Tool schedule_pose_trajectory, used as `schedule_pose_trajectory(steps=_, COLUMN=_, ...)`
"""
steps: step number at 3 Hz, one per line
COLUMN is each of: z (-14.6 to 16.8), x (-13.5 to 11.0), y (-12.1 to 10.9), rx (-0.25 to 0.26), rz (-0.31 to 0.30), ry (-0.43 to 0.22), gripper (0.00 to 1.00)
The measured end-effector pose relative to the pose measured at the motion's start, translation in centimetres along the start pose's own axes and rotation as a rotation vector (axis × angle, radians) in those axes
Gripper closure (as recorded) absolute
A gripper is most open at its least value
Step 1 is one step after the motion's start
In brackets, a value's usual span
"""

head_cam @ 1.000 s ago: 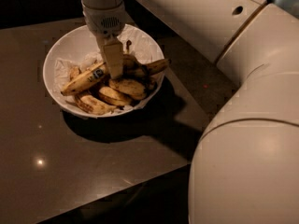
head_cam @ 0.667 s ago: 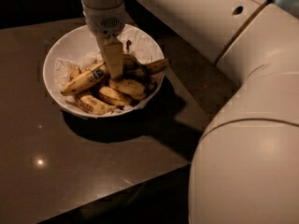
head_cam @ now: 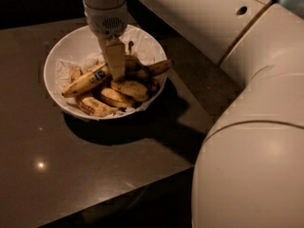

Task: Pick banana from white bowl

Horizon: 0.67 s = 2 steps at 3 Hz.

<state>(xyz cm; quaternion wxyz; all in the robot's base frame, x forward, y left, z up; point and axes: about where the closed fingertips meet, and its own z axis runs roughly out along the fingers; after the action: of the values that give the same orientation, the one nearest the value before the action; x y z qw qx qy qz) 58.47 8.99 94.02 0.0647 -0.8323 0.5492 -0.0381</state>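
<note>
The white bowl (head_cam: pixel 53 61) stands on the dark table, lined with crumpled white paper. Several bananas lie in it. The banana (head_cam: pixel 84 81) is the longest one, yellow with brown speckles and a small blue sticker near its right end, lying along the bowl's left side. My gripper (head_cam: pixel 116 73) reaches straight down from above into the middle of the bowl. Its tip is at the banana's right end, just right of the sticker. The gripper hides that end of the banana.
Shorter, browner bananas (head_cam: pixel 129 88) lie at the bowl's front and right. The dark table (head_cam: pixel 95 165) ends at a front edge and a right edge close to the bowl. My large white arm (head_cam: pixel 251 127) fills the right side of the view.
</note>
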Motion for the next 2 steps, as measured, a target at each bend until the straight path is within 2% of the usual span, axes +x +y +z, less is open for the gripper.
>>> schedule_pose_trajectory(steps=2, z=0.77, x=0.0, y=0.11, rx=0.0, rz=0.0, ry=0.0, gripper=0.11)
